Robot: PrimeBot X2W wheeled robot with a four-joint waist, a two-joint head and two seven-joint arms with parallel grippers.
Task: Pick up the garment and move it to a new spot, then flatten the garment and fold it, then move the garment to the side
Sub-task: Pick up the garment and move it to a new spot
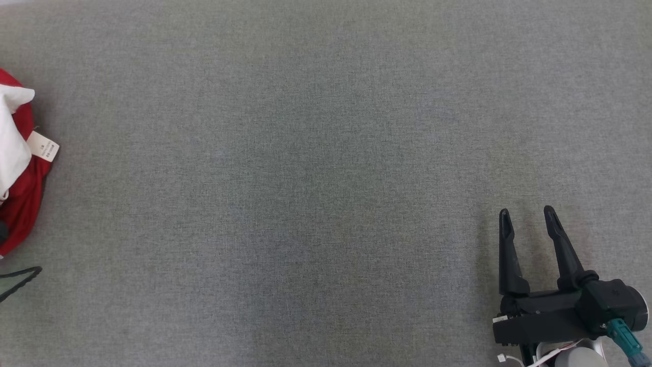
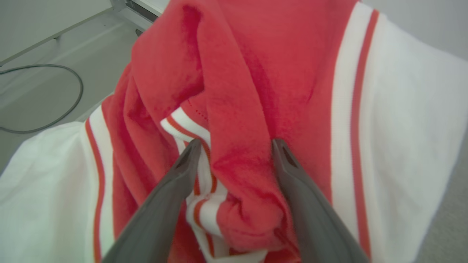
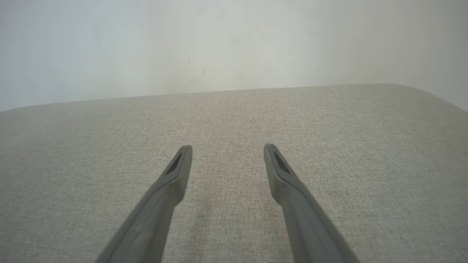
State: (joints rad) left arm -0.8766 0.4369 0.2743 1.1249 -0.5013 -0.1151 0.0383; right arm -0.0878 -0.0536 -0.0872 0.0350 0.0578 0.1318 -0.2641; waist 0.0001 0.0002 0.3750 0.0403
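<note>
The garment is a bunched red and white top with a white label, lying at the far left edge of the head view. In the left wrist view the garment is very close, red fleece with white panels and red-striped trim. My left gripper is open, its two fingers straddling a raised red fold, the tips pressed into the cloth. My right gripper rests at the lower right, open, with nothing between its fingers. It hovers well above the bare grey surface.
A wide grey fabric-covered surface spreads between the garment and my right gripper. A thin dark loop pokes in at the lower left edge. Beyond the garment lie a pale floor and a dark cable. A pale wall rises behind the surface's far edge.
</note>
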